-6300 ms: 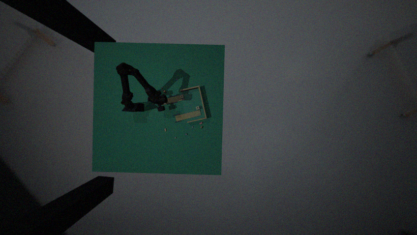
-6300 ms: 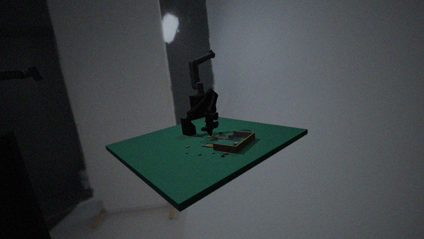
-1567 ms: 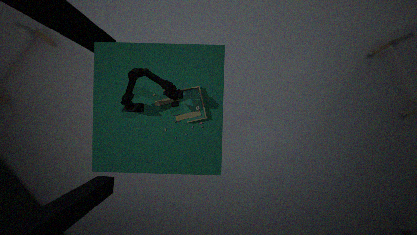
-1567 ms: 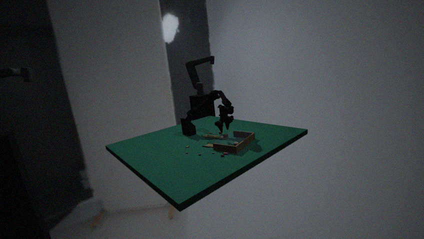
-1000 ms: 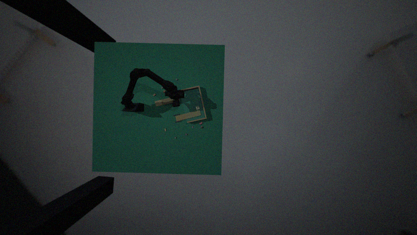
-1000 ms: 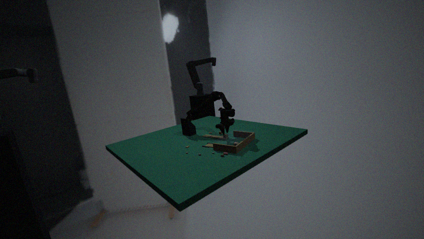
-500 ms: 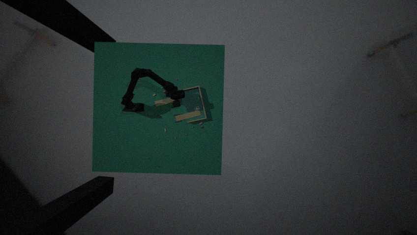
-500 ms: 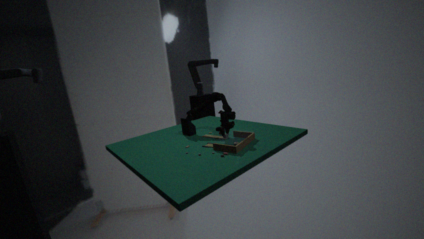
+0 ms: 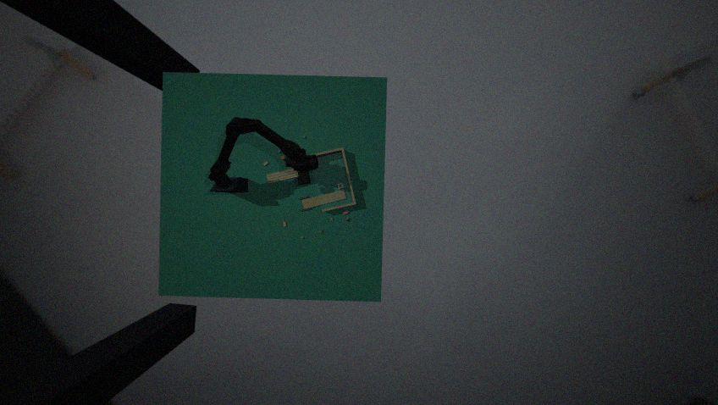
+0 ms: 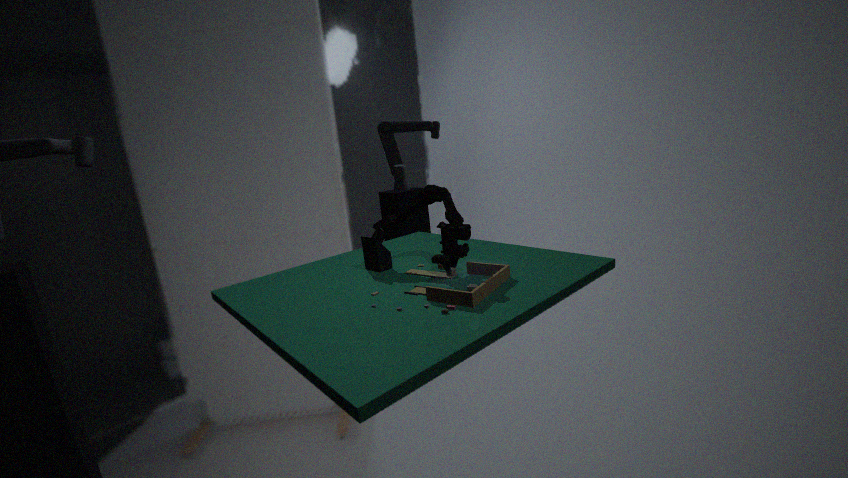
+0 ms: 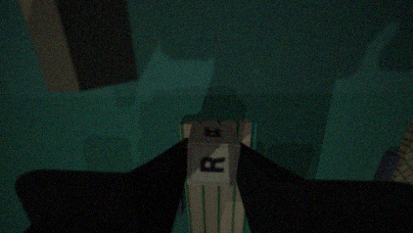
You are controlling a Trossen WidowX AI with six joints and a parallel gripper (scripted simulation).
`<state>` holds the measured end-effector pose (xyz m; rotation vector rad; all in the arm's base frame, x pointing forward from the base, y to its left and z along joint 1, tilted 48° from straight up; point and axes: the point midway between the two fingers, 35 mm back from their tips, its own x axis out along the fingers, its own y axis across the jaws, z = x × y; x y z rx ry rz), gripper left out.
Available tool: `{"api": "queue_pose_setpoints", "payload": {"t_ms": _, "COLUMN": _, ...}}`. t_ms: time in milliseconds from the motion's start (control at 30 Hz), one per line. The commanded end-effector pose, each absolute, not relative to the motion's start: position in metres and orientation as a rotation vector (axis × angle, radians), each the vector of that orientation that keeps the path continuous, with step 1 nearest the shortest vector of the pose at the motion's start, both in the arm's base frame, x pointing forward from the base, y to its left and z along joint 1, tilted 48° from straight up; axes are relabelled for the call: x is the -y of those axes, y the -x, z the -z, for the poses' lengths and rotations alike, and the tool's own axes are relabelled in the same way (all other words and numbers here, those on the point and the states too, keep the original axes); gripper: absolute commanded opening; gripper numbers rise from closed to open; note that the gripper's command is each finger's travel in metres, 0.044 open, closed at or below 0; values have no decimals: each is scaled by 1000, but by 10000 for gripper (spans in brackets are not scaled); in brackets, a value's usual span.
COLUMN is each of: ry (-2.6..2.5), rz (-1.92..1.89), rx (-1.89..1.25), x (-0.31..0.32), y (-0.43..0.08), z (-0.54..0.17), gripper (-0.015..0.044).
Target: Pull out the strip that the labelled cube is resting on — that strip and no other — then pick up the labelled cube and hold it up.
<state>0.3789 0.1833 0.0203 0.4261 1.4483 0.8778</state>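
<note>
The labelled cube (image 11: 212, 163), with a black R on its faces, is at the far end of the green-striped wooden strip (image 11: 210, 210) (image 9: 280, 176) (image 10: 422, 273). My gripper (image 11: 210, 144) (image 10: 451, 271) points down with a dark finger against each side of the cube and is shut on it. Whether the cube still touches the strip cannot be told. The arm hides the cube in the top view. The striped strip lies outside the wall's enclosed area. A grid-patterned wooden strip (image 9: 323, 200) (image 10: 419, 290) lies partly inside it.
A three-sided wooden wall (image 9: 349, 175) (image 10: 492, 286) (image 11: 51, 49) stands beyond the gripper, open towards the arm. A second small cube (image 9: 340, 185) (image 10: 470, 287) is inside it, near the grid-patterned strip. A pink piece (image 9: 345, 213) (image 10: 450, 306) and several small bits lie outside the wall.
</note>
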Motion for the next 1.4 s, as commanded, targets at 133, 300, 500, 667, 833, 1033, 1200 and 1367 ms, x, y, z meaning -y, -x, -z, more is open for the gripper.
{"api": "queue_pose_setpoints", "payload": {"t_ms": 133, "ry": -427, "rz": -875, "rx": -1449, "x": -169, "y": -368, "z": -25, "gripper": 0}}
{"api": "queue_pose_setpoints", "payload": {"t_ms": 300, "ry": -430, "rz": -873, "rx": -1452, "x": -151, "y": -349, "z": -31, "gripper": 0}}
{"api": "queue_pose_setpoints", "payload": {"t_ms": 500, "ry": -435, "rz": -873, "rx": -1454, "x": -133, "y": -328, "z": -37, "gripper": 0}}
{"api": "queue_pose_setpoints", "payload": {"t_ms": 667, "ry": -435, "rz": -873, "rx": -1454, "x": -131, "y": -322, "z": -36, "gripper": 0}}
{"api": "queue_pose_setpoints", "payload": {"t_ms": 833, "ry": -435, "rz": -872, "rx": -1455, "x": -125, "y": -304, "z": -33, "gripper": 0}}
{"api": "queue_pose_setpoints", "payload": {"t_ms": 1033, "ry": -436, "rz": -872, "rx": -1456, "x": -118, "y": -283, "z": -28, "gripper": 0}}
{"api": "queue_pose_setpoints", "payload": {"t_ms": 1200, "ry": -435, "rz": -871, "rx": -1456, "x": -111, "y": -282, "z": -33, "gripper": 0}}
{"api": "queue_pose_setpoints", "payload": {"t_ms": 1367, "ry": -435, "rz": -871, "rx": -1457, "x": -92, "y": -284, "z": -51, "gripper": 0}}
